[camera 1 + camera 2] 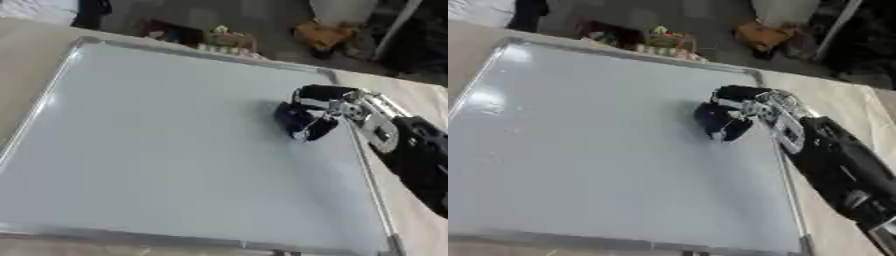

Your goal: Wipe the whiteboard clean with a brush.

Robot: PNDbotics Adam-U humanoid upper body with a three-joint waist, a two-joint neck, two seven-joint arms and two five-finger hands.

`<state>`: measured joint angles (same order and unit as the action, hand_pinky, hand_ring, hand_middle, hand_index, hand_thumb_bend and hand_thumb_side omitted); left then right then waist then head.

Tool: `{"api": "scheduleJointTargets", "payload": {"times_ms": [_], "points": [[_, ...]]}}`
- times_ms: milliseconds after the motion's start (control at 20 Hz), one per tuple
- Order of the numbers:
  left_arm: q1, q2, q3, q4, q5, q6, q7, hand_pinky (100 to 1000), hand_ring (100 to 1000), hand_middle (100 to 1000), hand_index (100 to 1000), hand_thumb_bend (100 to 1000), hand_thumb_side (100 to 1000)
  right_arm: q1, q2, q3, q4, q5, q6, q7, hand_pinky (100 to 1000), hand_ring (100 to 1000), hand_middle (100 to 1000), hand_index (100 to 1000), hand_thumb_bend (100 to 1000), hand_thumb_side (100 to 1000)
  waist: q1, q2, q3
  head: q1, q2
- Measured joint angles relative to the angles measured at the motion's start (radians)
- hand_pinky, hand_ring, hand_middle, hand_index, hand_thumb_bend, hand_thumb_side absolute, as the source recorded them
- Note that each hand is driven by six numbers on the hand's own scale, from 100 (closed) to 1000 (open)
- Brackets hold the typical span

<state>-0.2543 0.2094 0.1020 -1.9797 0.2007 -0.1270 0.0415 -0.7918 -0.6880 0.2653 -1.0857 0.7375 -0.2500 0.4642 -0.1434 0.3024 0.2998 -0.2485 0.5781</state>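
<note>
Large rectangular whiteboard with a silver metal frame [175, 150], lying flat on a beige table [411, 95] and filling most of the view; its surface appears blank. Right hand [741, 107], black with silver joints, enters from 3 o'clock and sits on the board near its right frame edge, at about 2 o'clock from the board's centre. Its fingers are curled round a small dark blue brush [721, 122], which is pressed against the white surface. Left hand is out of view.
</note>
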Motion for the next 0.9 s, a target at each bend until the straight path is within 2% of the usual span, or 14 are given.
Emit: {"api": "scheduleJointTargets", "payload": {"times_ms": [900], "points": [[0.0, -0.008, 0.0, 0.0, -0.007, -0.004, -0.004, 430, 474, 416, 616, 100, 960, -0.055, 0.001, -0.103, 0.187, 0.198, 0.031, -0.167, 653, 570, 231, 368, 100, 243, 0.002, 0.011, 0.016, -0.009, -0.013]]}}
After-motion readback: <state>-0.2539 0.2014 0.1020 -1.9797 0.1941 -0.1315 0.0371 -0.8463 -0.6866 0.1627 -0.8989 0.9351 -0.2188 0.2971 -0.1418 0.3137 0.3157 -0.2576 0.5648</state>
